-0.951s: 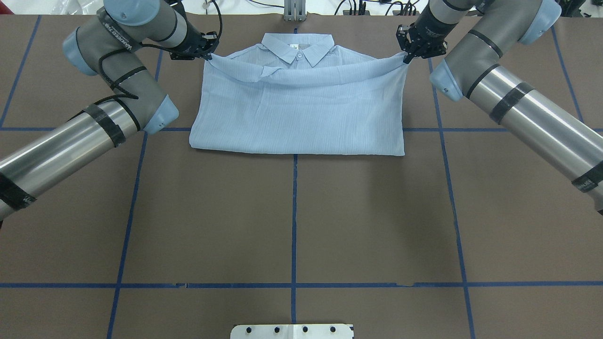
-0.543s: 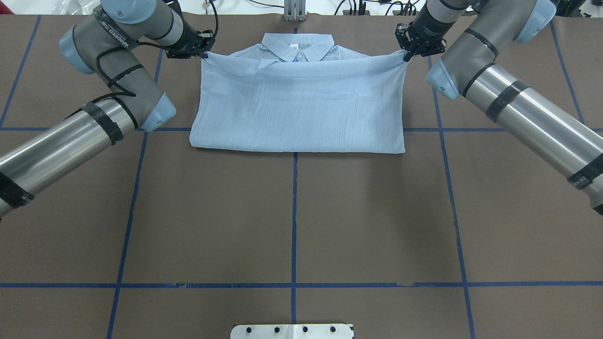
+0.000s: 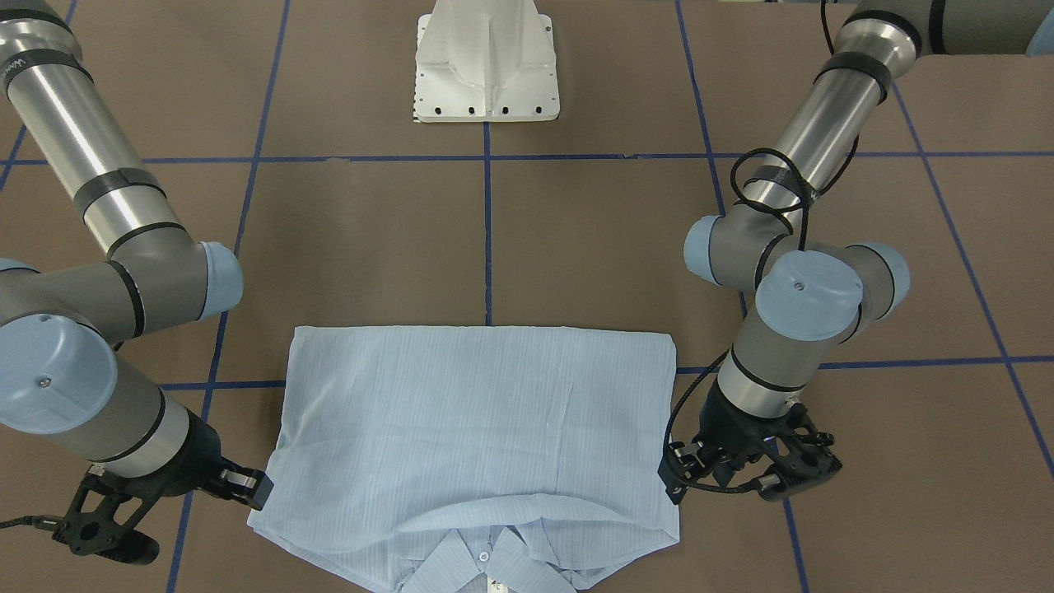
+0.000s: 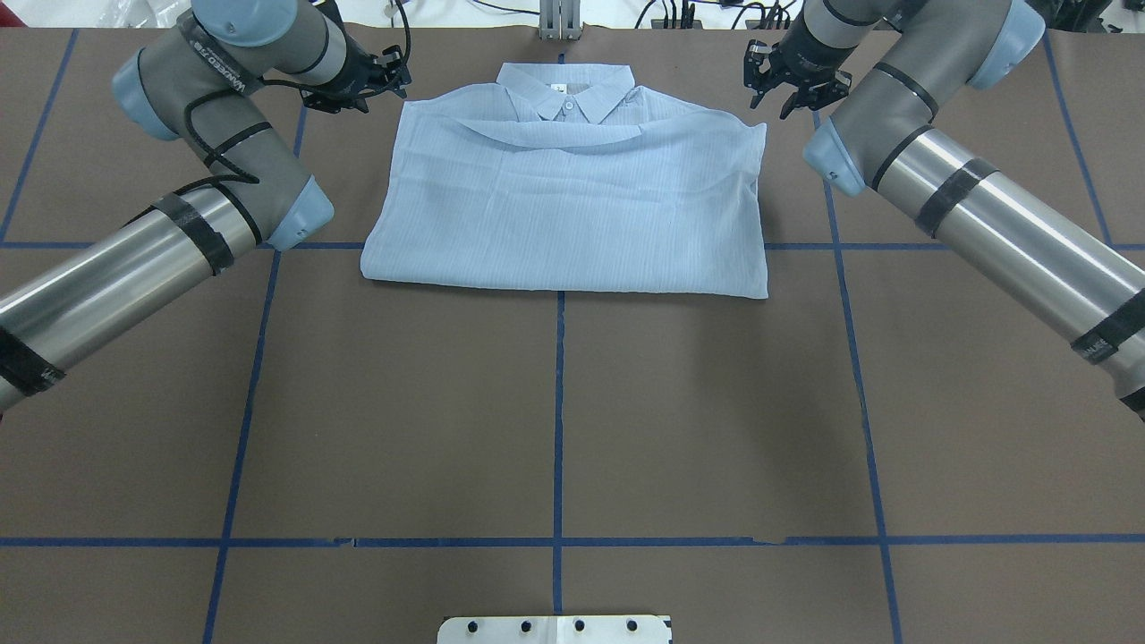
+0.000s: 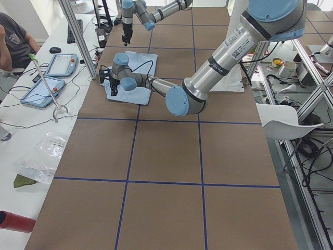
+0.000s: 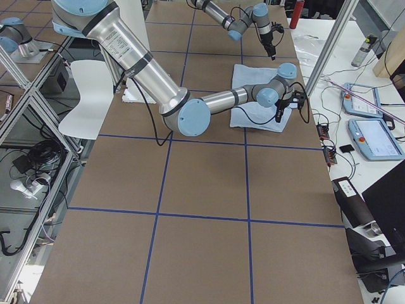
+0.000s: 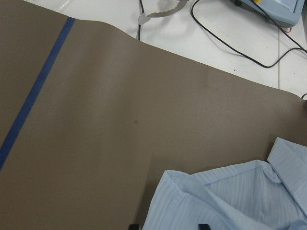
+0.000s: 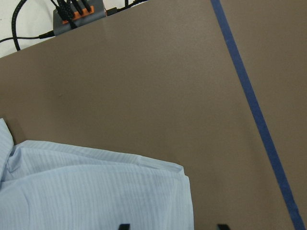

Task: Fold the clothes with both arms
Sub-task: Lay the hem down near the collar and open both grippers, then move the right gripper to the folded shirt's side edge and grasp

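Folded shirt (image 4: 572,206) laid flat on the counter (image 4: 555,402).
The left pincer (image 4: 380,82) and right pincer (image 4: 787,94) are held open, empty, by its far corners.

Left gripper (image 4: 385,88) and right gripper (image 4: 787,94) hover far forward, jaws seemingly apart.

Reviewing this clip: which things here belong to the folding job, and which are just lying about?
Job: shirt; left gripper and right gripper, both open beside its collar end.
Lying about: tablets, red cylinder, white chair, white base plate.
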Action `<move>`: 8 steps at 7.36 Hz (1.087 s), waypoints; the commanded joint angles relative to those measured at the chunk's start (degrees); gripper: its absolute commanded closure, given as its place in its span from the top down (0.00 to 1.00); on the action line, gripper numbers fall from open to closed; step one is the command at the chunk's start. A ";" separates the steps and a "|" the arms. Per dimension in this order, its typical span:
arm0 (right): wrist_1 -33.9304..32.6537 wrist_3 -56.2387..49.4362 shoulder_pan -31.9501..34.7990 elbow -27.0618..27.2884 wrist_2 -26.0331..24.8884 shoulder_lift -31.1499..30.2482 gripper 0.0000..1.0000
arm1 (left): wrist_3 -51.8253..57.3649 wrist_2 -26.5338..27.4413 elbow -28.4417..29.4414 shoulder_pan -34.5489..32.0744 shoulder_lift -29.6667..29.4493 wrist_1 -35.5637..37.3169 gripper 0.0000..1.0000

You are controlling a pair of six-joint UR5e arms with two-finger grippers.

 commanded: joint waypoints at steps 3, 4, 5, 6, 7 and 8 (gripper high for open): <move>0.29 1.24 -5.14 13.94 0.23 -10.54 1.00 | -3.96 -0.04 -1.73 0.04 -0.09 0.65 0.99; 0.03 1.42 -6.99 18.16 0.31 -13.71 1.00 | -4.07 -0.04 -1.73 0.04 -0.09 0.65 0.99; -0.24 1.42 -8.06 22.64 0.84 -17.13 0.99 | -4.16 -0.04 -1.99 0.04 0.00 0.65 0.99; -0.24 1.42 -9.29 24.95 0.93 -19.52 0.99 | -4.16 -0.04 -2.60 0.12 0.17 0.73 0.99; -0.15 1.42 -10.95 24.71 0.41 -20.41 0.98 | -4.16 0.04 -2.61 0.12 0.26 0.74 0.99; -0.15 1.42 -12.79 24.19 -0.56 -20.42 0.95 | -4.16 -0.04 -2.69 0.21 0.35 0.65 0.99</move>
